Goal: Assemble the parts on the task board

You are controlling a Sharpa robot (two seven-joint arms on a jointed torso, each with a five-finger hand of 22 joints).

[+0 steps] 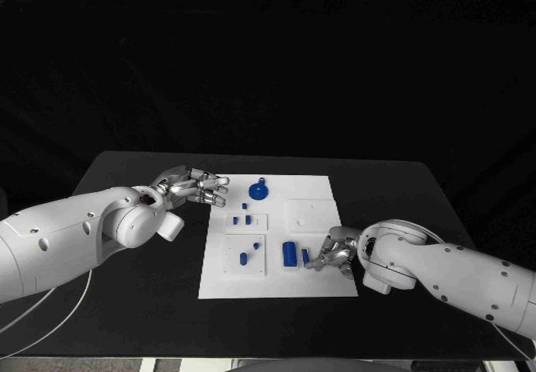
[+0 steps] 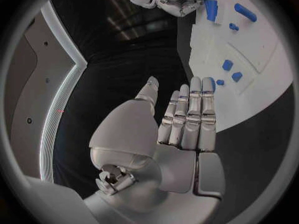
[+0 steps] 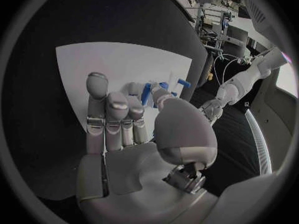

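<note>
Both hands at the task board, neither holding a part.
Right hand [image 1: 331, 253] rests at the board's [image 1: 318, 285] near edge beside a blue cylinder [image 1: 290, 253], fingers together, empty. Farther off, left hand [image 1: 197, 187], fingers together, sits by the far corner near a round part [image 1: 258, 190].

The robot has two fat, smooth white arms with small dark screw dots. Each ends in a shiny silver hand, the left hand [image 1: 192, 187] and the right hand [image 1: 333, 253]. The fingers [image 2: 190, 115] have dark lines across them. Thin white cables [image 1: 50, 306] hang under the left arm.
</note>
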